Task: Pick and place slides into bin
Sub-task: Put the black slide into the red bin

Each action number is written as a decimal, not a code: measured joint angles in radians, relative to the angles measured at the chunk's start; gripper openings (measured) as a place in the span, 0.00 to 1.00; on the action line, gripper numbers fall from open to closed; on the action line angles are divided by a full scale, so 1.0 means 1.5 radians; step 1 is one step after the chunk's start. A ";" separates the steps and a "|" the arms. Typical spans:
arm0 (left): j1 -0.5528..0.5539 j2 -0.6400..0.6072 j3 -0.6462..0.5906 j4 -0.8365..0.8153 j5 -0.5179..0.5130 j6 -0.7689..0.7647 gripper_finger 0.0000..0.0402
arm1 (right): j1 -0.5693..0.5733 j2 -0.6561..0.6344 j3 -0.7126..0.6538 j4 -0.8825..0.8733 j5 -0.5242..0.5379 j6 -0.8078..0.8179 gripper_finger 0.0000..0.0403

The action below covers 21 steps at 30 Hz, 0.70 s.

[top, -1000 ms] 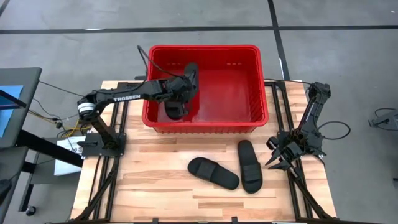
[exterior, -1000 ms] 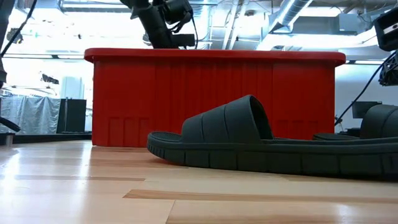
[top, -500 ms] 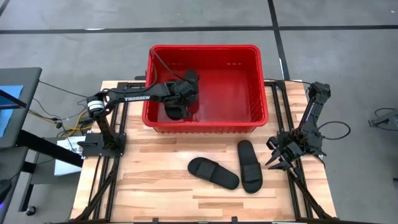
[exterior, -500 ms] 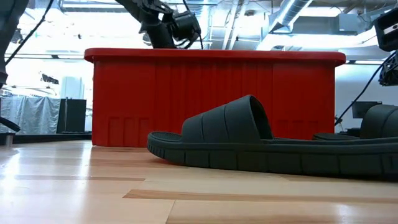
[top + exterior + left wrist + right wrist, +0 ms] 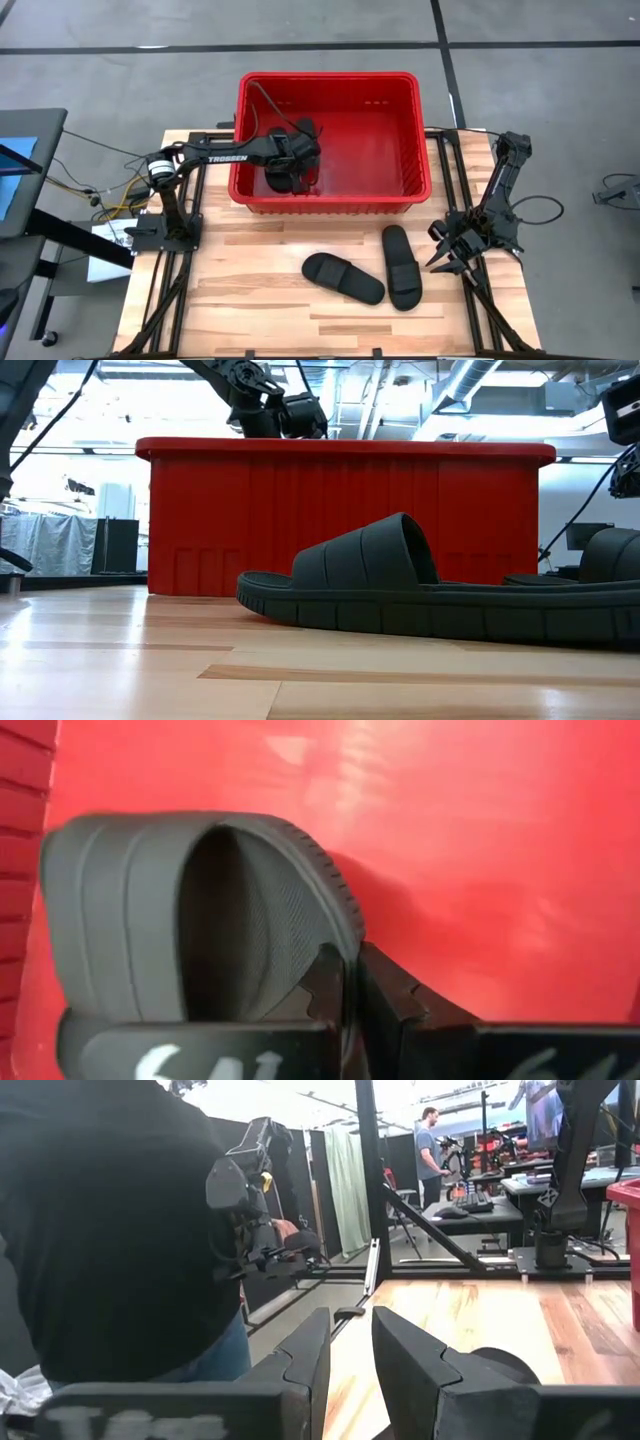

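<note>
A: Where are the slides?

B: 2 lie on the tabletop (image 5: 250, 290) near the bin (image 5: 330, 198): one slide (image 5: 343, 277) runs left-right, slightly slanted; the other slide (image 5: 402, 266) runs near-far. The left claw (image 5: 300, 150), closed on a slide (image 5: 190, 920), sits inside the bin's left half.

A: Room?

B: The bin's right half is bare red floor. The right claw (image 5: 447, 258) hovers at the tabletop's right edge, its fingers slightly parted, gripping nothing.

I see a grey floor (image 5: 120, 70) crossed by dark lines around the wooden tabletop (image 5: 260, 320). Beyond it: bright ceiling ducts (image 5: 470, 385), a green curtain (image 5: 352, 1190), and a person (image 5: 110, 1230) close by.
</note>
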 joint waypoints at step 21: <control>-0.005 0.002 0.000 -0.053 0.009 -0.047 0.00 | 0.000 0.000 0.000 0.000 0.000 0.000 0.17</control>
